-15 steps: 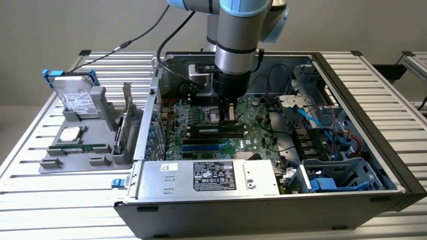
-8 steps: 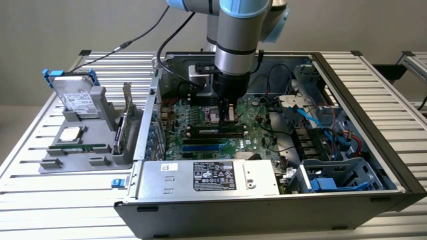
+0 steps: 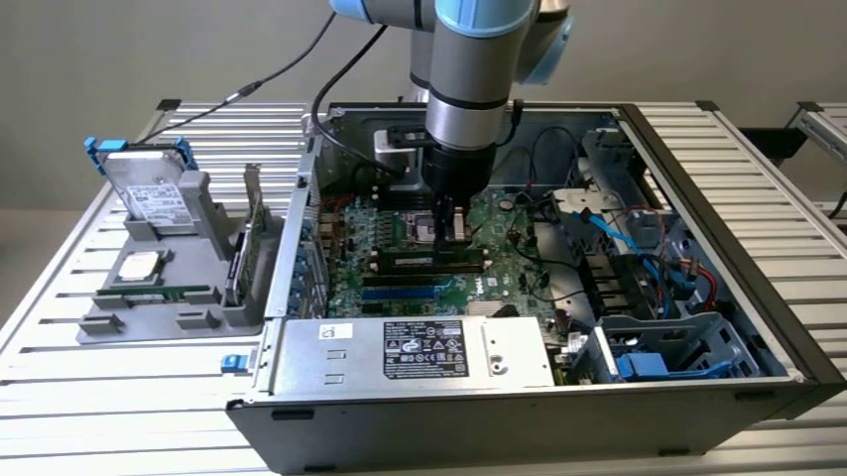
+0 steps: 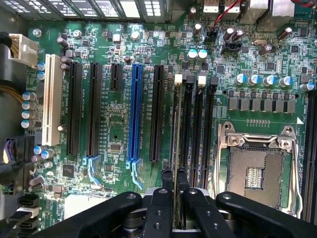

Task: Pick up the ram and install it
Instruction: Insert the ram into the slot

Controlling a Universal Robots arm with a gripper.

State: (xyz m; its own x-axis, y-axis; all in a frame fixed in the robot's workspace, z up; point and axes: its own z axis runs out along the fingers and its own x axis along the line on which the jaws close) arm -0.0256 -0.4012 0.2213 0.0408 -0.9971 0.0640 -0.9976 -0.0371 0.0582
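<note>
In the wrist view my gripper [image 4: 175, 181] is shut on the ram [image 4: 176, 129], a thin green stick seen edge-on between the two black fingers [image 4: 167, 179]. The ram runs along the first of the black memory slots [image 4: 198, 129], the one with a white clip at its far end, beside the open processor socket [image 4: 257, 173]. I cannot tell whether it is seated or just above the slot. In the exterior view the gripper [image 3: 453, 236] reaches straight down into the open computer case onto the green motherboard [image 3: 384, 238].
A grey holder [image 3: 173, 297] at the exterior view's left carries a hard drive [image 3: 153, 198], a silver processor chip [image 3: 141, 266] and an upright expansion card [image 3: 249, 248]. The power supply [image 3: 423, 352] lies at the front. Blue and red cables [image 3: 649, 258] crowd the case's right side.
</note>
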